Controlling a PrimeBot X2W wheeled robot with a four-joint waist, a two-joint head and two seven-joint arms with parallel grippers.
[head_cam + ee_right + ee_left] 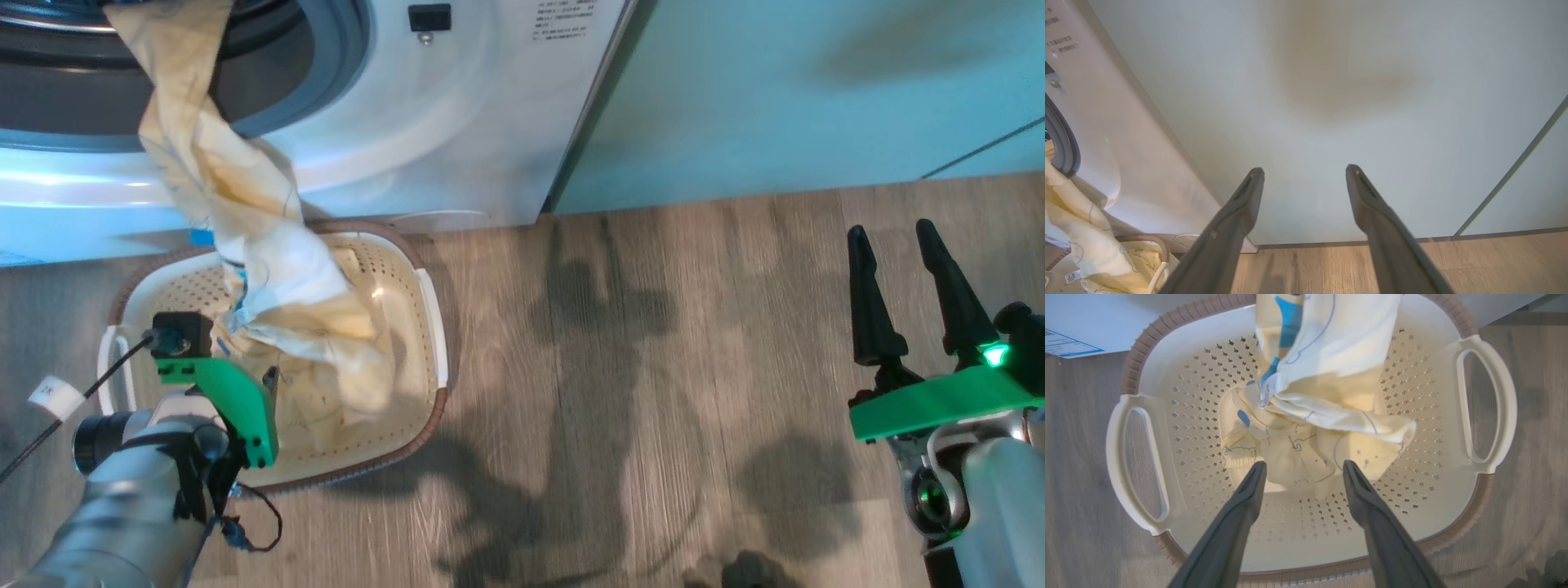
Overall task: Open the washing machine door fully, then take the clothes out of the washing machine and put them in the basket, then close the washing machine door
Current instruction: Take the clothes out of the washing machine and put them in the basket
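The clothes [245, 245], pale yellow fabric with blue trim, trail in one long piece from the washing machine [457, 122] drum opening down into the basket [431, 327] on the floor in front of it. In the left wrist view my left gripper [1303, 468] hangs open above the basket [1486, 400]. Its fingertips [1255, 477] stand apart just short of the bunched clothes [1327, 412], gripping nothing. My right gripper [906, 278] is open and empty over the floor at the right, facing the cabinet in its own view [1304, 171]. The washing machine door is out of view.
Pale green cabinet panels [816, 98] stand to the right of the machine, with wood-look floor [653, 367] between basket and right arm. A cable [57, 441] runs off my left wrist. The right wrist view catches the machine's side [1126, 134] and the basket rim [1153, 240].
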